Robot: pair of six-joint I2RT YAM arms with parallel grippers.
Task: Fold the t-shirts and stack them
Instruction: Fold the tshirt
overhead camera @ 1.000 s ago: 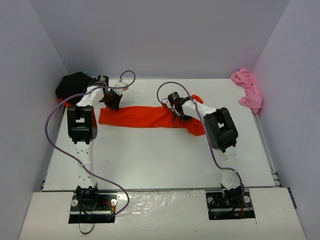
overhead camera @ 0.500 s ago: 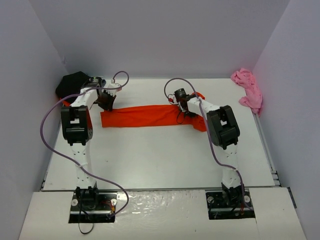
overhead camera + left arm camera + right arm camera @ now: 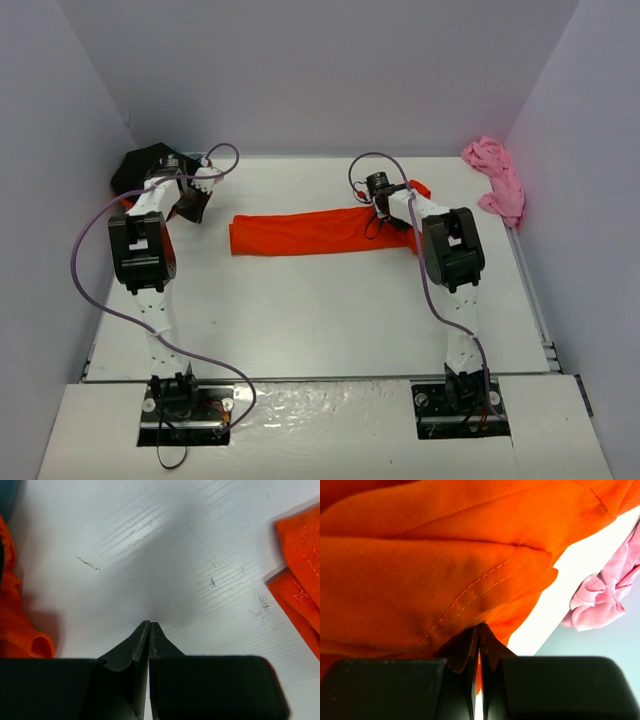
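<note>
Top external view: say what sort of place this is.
Likely a lab test cell: white table boxed by plain wall panels, left arm and right arm bolted at its near edge, orange-red t-shirt laid out.

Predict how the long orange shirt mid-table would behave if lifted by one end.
Probably floppy: the orange shirt lies in soft folds, so it would likely sag below the right pincer pinching its hem. Probably light, being thin cloth. Pushed, it would likely bunch up, not roll.
</note>
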